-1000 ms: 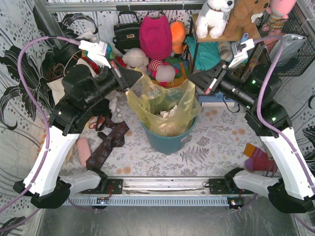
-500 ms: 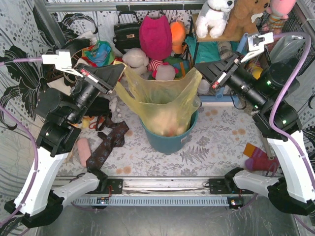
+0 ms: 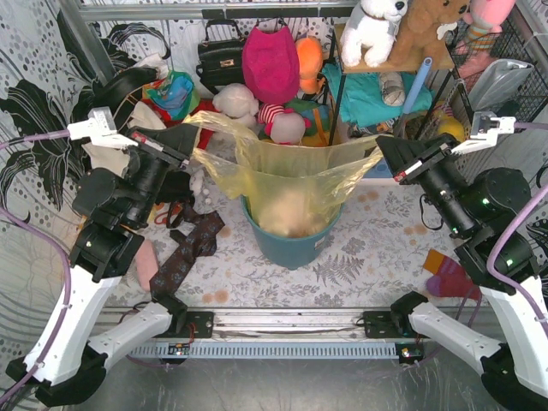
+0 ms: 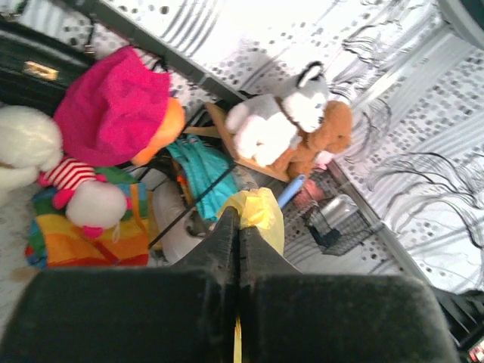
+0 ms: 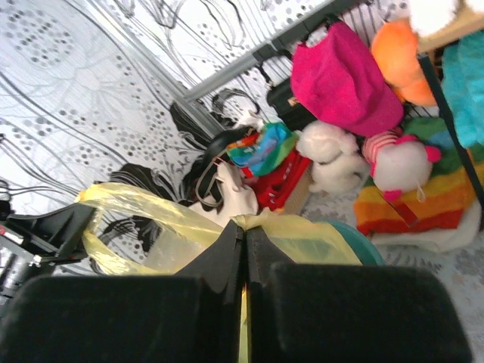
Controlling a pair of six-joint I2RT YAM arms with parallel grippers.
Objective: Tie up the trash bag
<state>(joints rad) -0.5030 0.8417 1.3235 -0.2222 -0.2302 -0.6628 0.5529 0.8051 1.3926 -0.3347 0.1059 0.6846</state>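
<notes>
Bag (image 3: 291, 175) sits in teal bin (image 3: 295, 248) mid-worktop (image 3: 368, 257); its mouth is drawn up and wide above the bin rim.
Left claw (image 3: 193, 136) pinched fully closed on the bag's left rim corner; right claw (image 3: 384, 147) likewise closed on the right corner; film taut between them.
Step, as judged: both ears gripped, knot not yet begun.
Next move calls for bringing the claws together over the bin, giving slack, crossing one ear over the other; thin film may tear if overpulled.
</notes>
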